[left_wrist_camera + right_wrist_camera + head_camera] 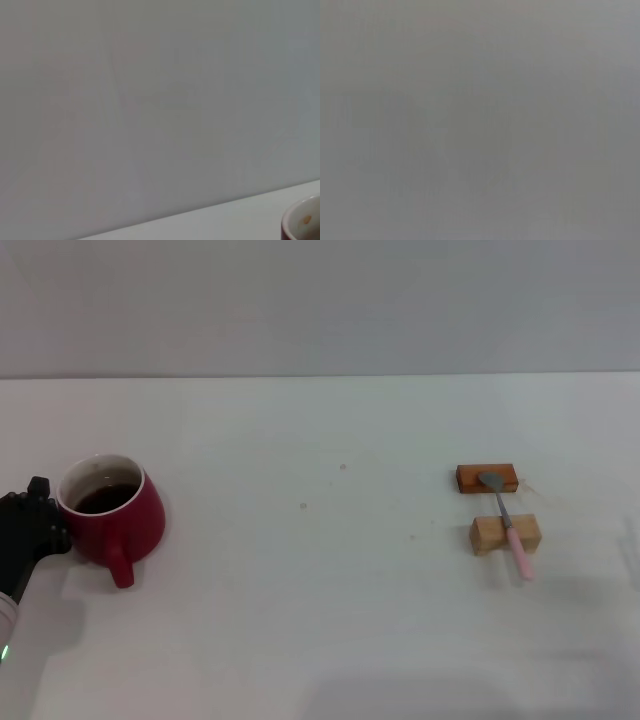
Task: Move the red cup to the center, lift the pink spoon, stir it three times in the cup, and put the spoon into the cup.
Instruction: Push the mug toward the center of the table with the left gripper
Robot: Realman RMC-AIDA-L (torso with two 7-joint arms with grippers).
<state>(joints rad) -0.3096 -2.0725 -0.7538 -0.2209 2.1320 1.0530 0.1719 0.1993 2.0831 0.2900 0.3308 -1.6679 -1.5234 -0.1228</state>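
Left end effector (45, 520), nearest the head camera at the 8 o'clock edge of the counter (320, 620), sits against the outer side of the red cup (112, 512); it is not on the rim, but whether it is spread or closed I cannot tell. Cup holds dark liquid, handle toward 6 o'clock. Risk: a quick slide to centre could slosh or tip it. Pink spoon (508, 522) bridges two wooden blocks (506, 533) at 3 o'clock; a clumsy pick could knock it off. Right end effector not visible.
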